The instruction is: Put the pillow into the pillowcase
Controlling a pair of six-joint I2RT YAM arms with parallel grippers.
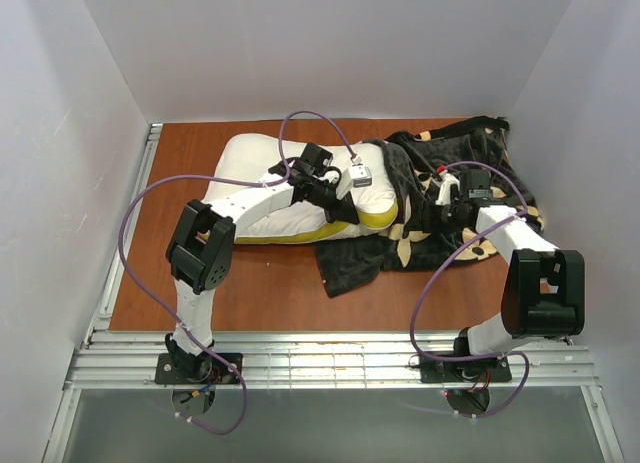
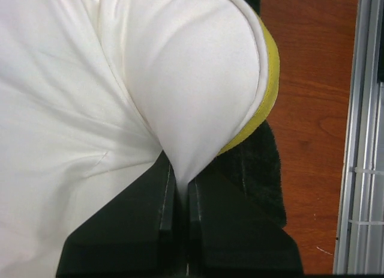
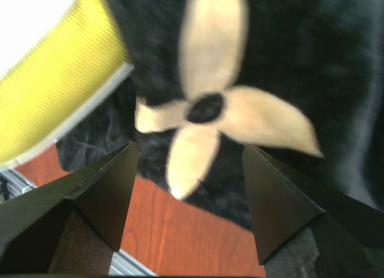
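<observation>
Pinching soft white pillow [image 2: 90, 110] in clamped left tool [image 2: 179, 181]; right tool [image 3: 187, 151] apart, limp black flowered plush pillowcase [image 3: 300, 44] just ahead; grip its edge.

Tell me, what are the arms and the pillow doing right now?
Left gripper shut on pillow, pinching a fold. Right gripper open, over pillowcase. Pillow mostly outside, one end lying on pillowcase. Nothing seen blocking.

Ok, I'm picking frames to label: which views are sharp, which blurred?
Top view: sharp, evenly lit. Left wrist: crisp, though the pillow looks almost washed-out white. Right wrist: soft blur over the pillowcase and its flower.
</observation>
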